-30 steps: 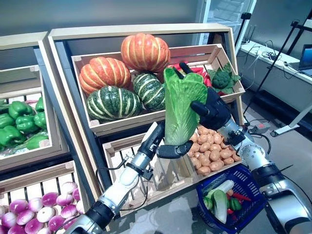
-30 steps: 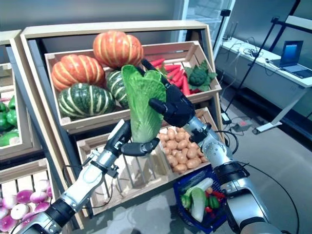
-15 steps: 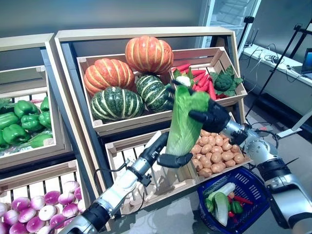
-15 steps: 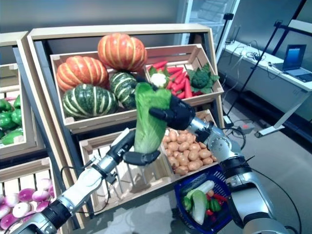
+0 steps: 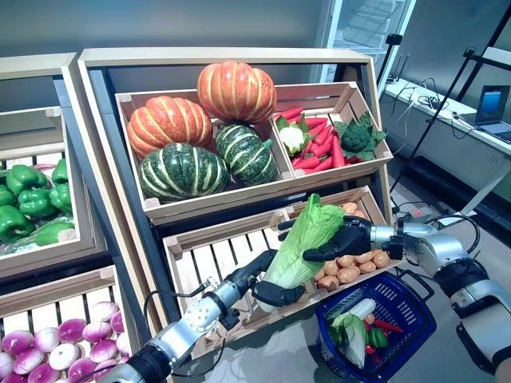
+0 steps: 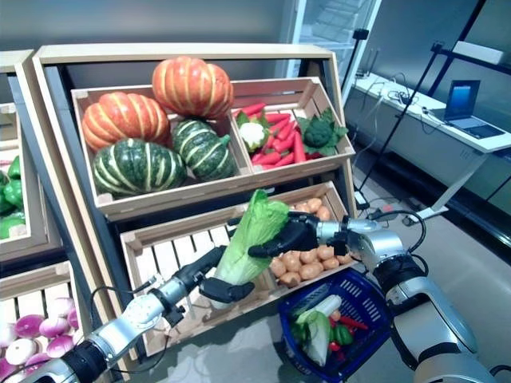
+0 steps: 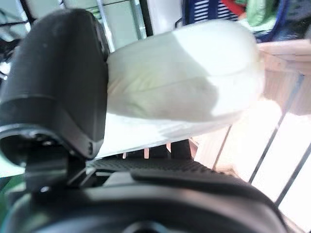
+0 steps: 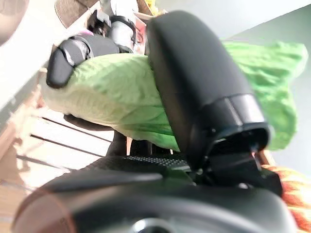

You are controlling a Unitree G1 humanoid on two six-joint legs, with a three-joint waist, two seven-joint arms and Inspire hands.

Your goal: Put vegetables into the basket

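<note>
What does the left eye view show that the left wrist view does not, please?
Of the two, only the left eye view shows the pumpkins, peppers, potatoes and the right hand. Only the left wrist view shows the cabbage's pale base close up against the left hand. Both show the cabbage, held by both hands, and the basket.

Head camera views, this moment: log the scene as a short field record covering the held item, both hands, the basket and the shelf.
held item: green leafy napa cabbage with a white base, tilted, in front of the lower wooden crate
left hand: fingers curled round the cabbage's white base
right hand: fingers curled round the leafy upper part
basket: blue plastic shopping basket on the floor, already holding vegetables
cabbage relative to basket: above and to its left, not inside
shelf: pumpkins in the top crate, potatoes beside the right hand
</note>
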